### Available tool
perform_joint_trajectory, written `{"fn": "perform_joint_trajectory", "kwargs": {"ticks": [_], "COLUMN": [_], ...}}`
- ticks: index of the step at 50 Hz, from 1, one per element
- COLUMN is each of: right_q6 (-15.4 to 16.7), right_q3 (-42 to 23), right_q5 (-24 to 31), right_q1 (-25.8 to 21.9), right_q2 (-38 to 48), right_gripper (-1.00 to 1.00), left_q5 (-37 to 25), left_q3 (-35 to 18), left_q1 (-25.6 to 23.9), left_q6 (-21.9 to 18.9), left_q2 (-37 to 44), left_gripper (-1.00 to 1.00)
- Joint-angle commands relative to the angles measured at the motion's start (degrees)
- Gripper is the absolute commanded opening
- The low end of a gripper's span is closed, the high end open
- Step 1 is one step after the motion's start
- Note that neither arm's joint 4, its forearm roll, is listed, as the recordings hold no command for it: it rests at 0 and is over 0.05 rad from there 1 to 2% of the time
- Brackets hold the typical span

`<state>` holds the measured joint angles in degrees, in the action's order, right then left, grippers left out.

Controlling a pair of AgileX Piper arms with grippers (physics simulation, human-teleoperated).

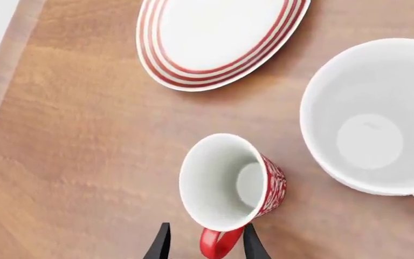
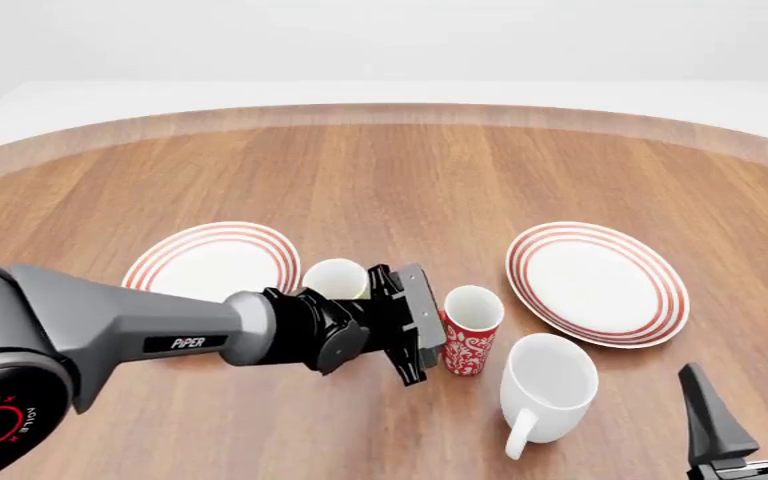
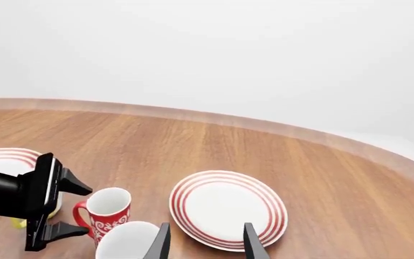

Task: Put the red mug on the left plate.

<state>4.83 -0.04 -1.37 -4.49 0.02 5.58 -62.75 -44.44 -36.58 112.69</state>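
Note:
The red mug (image 2: 472, 332) stands upright on the table between the two plates; it also shows in the left wrist view (image 1: 232, 181) and the right wrist view (image 3: 109, 212). My left gripper (image 2: 432, 330) is open, level with the mug's handle (image 1: 218, 243), with one finger on each side of it and not touching it. The left plate (image 2: 211, 262) lies behind my left arm and holds nothing. My right gripper (image 2: 754, 400) is open and empty at the table's near right.
A large white mug (image 2: 547, 385) stands just right of and nearer than the red mug. A white and yellow mug (image 2: 335, 277) is partly hidden behind my left arm, beside the left plate. The right plate (image 2: 598, 281) lies right of the red mug.

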Motion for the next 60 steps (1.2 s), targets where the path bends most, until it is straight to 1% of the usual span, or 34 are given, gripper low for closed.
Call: {"fn": "perform_joint_trajectory", "kwargs": {"ticks": [1,17,31,47,52,57,60], "right_q6": [0.0,0.3,0.8,1.6,1.9,2.4,2.6], "right_q3": [0.0,0.0,-0.1,-0.1,0.0,-0.1,-0.1], "right_q5": [-0.1,-0.3,-0.3,-0.5,-0.6,-0.6,-0.7], "right_q1": [0.1,0.1,-0.1,-0.4,-0.5,-0.7,-0.9], "right_q2": [0.0,0.0,0.0,0.0,0.0,0.0,0.0], "right_gripper": [1.0,1.0,1.0,1.0,1.0,1.0,1.0], "left_q5": [0.2,1.0,1.5,1.9,1.9,1.5,1.6], "left_q3": [-0.4,0.6,1.0,2.8,3.7,4.4,5.2], "left_q1": [0.2,-0.1,0.4,1.4,1.6,2.1,2.1], "left_q6": [-0.2,-0.1,1.9,3.1,4.1,6.2,6.2], "left_q2": [0.2,-0.6,-4.0,-7.6,-9.6,-12.0,-13.2], "left_gripper": [-1.0,-1.0,-1.0,-1.0,-1.0,-1.0,-1.0]}}
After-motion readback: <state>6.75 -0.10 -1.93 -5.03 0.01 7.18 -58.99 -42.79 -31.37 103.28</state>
